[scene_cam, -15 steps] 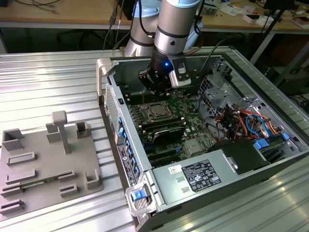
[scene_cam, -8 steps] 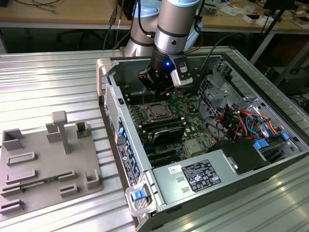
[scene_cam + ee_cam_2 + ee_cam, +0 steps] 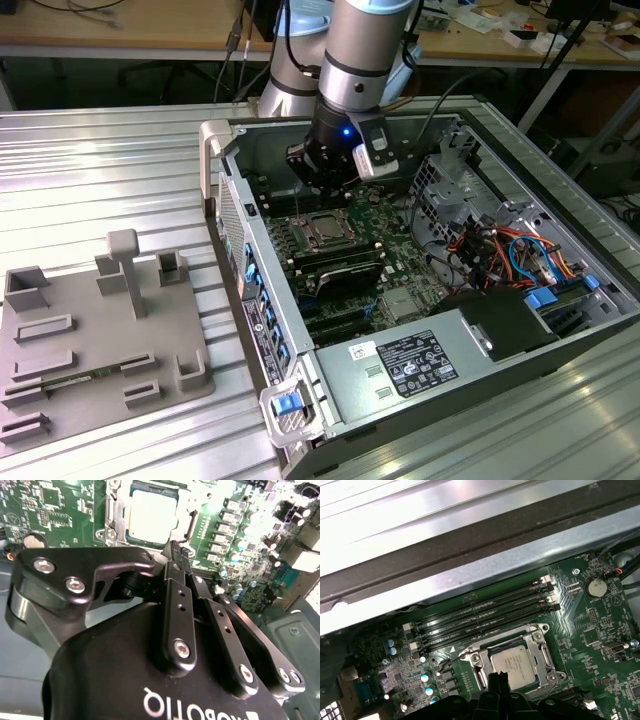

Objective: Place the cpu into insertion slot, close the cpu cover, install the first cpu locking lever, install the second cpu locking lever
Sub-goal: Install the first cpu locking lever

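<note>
Already seated in the silver-rimmed insertion slot, the small silvery-grey cpu lay under its thin silver cpu cover; the black gripper, fingers pinched together, hung close. Latching it likely wanted slow, steady pressure.

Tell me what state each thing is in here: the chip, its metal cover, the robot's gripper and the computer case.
cover: down flat.
cpu: seated under it, top showing through its window.
gripper: shut, empty, tips by the cover's edge.
case: on its side, open.
</note>
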Robot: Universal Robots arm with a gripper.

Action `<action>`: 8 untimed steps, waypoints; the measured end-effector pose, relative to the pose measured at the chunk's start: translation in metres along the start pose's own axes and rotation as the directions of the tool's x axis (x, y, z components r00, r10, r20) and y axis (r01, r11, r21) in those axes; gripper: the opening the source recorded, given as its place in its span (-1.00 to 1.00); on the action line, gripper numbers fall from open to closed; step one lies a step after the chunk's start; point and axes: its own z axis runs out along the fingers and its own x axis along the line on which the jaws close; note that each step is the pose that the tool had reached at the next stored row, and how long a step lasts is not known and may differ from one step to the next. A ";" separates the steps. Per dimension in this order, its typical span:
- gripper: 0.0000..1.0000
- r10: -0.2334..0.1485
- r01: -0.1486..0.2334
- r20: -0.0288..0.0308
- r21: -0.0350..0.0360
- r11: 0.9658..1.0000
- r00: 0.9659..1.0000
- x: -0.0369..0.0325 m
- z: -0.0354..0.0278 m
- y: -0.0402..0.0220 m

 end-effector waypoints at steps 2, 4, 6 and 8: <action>-0.79 -0.019 0.019 0.000 -0.001 1.000 1.000 0.0005 0.0001 -0.0001; -0.79 -0.044 0.044 0.000 -0.002 0.999 0.999 0.0011 0.0000 -0.0003; -0.79 -0.049 0.049 0.000 -0.002 0.999 0.999 0.0026 -0.0003 -0.0008; -0.79 -0.053 0.053 -0.001 -0.002 0.999 0.999 0.0036 -0.0011 -0.0012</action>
